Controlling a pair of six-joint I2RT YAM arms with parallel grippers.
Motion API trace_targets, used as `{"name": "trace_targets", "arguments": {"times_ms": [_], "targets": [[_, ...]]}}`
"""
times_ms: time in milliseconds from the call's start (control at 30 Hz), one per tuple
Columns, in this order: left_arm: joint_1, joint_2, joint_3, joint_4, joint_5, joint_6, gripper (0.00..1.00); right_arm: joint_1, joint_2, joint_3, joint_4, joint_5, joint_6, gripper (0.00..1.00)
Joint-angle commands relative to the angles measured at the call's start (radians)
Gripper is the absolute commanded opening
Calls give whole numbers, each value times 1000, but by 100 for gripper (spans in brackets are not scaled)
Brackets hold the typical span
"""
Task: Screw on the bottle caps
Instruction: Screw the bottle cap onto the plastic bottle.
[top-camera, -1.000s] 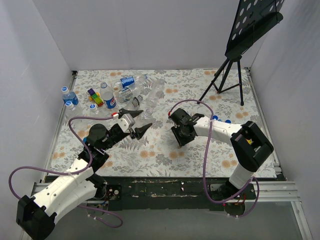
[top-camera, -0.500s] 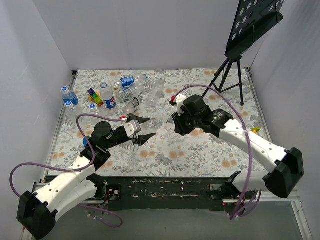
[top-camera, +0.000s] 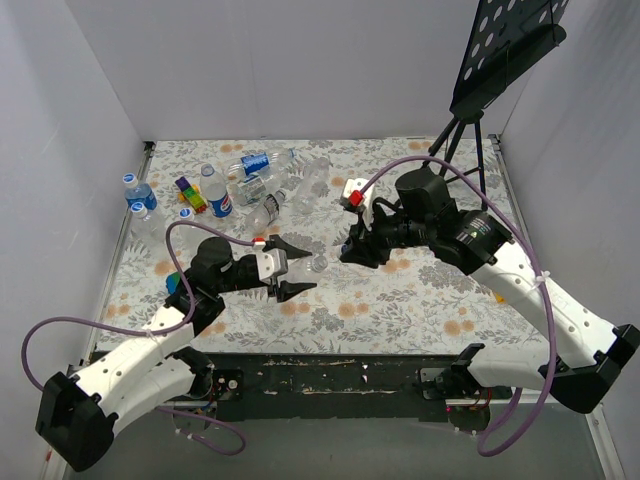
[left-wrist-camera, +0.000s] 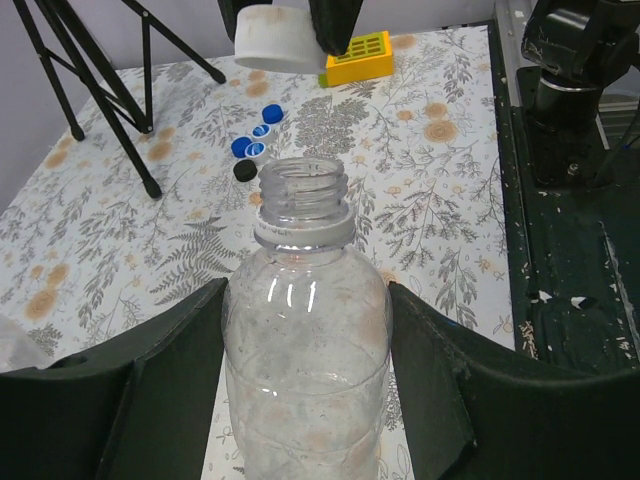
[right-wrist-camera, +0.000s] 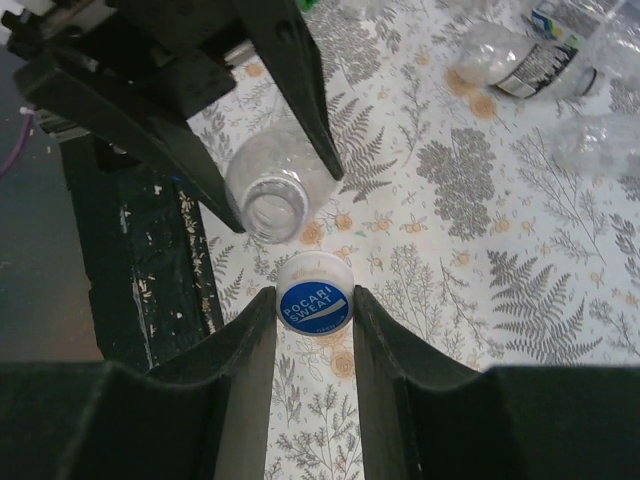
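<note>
- The left gripper is clenched around the body of a clear bottle; one dark finger presses on each side, below the shoulder.
- This bottle is in the air over the middle of the table. It lies almost level, and its open threaded neck points toward the right arm.
- The right gripper pinches one blue bottle cap, printed "POCARI SWEAT", by its rim between the two fingers.
- The cap is just beside the bottle's mouth. A small gap separates them, so the cap is not yet on the thread.
- Between the two grippers and the dark rail at the near edge there is a wide strip of floral cloth.
- More bottles are gathered at the far left; some stand and some lie flat, well apart from the held one.
- Loose caps and a yellow block lie on the cloth on the right side, near the legs of the black tripod stand.
- White walls close the table on the left, far and right edges.
</note>
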Motion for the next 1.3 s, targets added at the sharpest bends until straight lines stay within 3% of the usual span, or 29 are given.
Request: {"name": "trace_targets", "arguments": {"times_ms": [0,233,867,1267], "targets": [[-3,15,41,-6,56,3,3,37,9,46,6,-130,-94,23],[-3,22,42,10,79,-18,3,95,52,64,-1,-123,-140,24],[-3,22,45,28,125,-41,0,103,87,53,26,-84,-163,24],[-3,29,56,14,191,-54,0,130,150,106,-127,-158,-290,23]]}}
